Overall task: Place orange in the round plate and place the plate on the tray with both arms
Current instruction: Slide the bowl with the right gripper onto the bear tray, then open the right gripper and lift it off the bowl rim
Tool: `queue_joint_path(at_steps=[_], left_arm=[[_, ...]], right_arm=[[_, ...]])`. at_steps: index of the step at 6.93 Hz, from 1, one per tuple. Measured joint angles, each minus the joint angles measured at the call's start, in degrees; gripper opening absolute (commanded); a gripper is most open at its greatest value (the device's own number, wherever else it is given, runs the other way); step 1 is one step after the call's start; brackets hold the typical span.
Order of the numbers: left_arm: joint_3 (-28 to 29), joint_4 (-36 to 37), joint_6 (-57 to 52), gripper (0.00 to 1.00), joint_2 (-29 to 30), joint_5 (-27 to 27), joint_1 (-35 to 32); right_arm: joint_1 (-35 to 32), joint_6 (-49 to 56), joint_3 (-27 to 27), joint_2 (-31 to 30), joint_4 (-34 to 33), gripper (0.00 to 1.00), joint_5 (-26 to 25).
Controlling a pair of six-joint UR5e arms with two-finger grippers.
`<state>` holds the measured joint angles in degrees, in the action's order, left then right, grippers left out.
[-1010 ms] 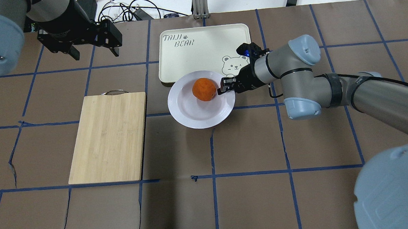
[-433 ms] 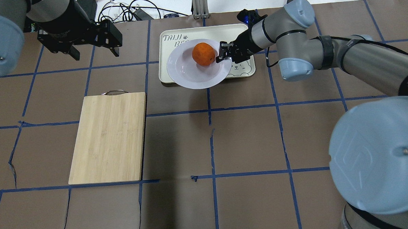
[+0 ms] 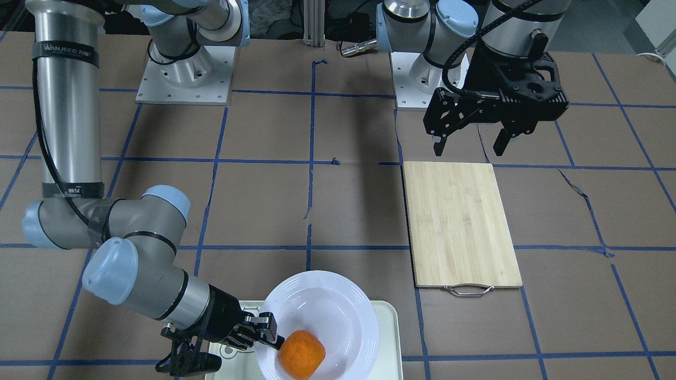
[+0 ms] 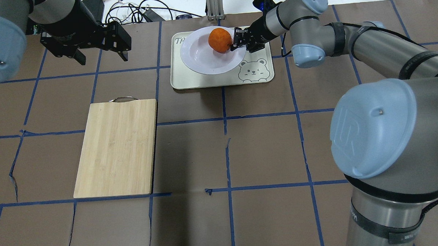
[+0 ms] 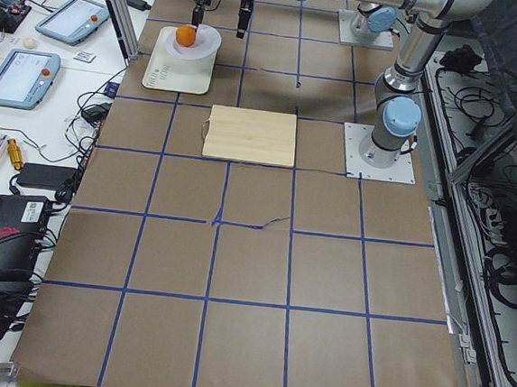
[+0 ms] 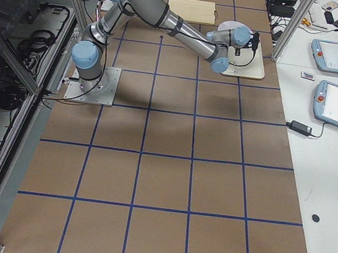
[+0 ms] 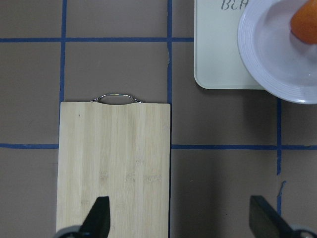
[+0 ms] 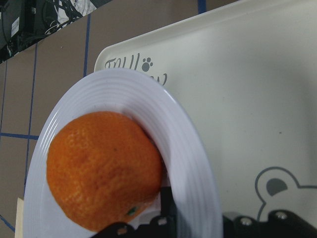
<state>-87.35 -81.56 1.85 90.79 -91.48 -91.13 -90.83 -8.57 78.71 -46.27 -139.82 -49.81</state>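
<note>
The orange lies in the white round plate, rolled against the rim where my right gripper is shut on the plate's edge. The plate hangs slightly tilted over the far half of the cream tray; whether it touches the tray I cannot tell. The front-facing view shows the same grip: right gripper, orange, plate, tray. The right wrist view shows the orange on the plate above the tray. My left gripper hovers open and empty at the back left.
A bamboo cutting board with a metal handle lies left of centre, below and in front of the left gripper. Cables and a metal post sit beyond the table's far edge behind the tray. Blue tape lines cross the brown table cover.
The right arm has lifted the plate with the orange off the table in front of the tray and carried it back over the tray. The left arm has stayed still.
</note>
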Motion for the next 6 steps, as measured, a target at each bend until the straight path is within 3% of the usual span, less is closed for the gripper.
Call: queue_joint_path(at_steps=[4, 5, 6], left_arm=[[0.0, 0.0, 0.0, 1.0, 0.0, 0.1, 0.0], [0.0, 0.0, 0.0, 1.0, 0.0, 0.1, 0.0], [0.0, 0.0, 0.0, 1.0, 0.0, 0.1, 0.0]], right_arm=[[0.0, 0.1, -2.6, 4.9, -0.2, 0.0, -0.5], [0.0, 0.1, -2.7, 5.4, -0.2, 0.52, -0.8], [0.0, 0.1, -2.7, 5.7, -0.3, 0.96, -1.2]])
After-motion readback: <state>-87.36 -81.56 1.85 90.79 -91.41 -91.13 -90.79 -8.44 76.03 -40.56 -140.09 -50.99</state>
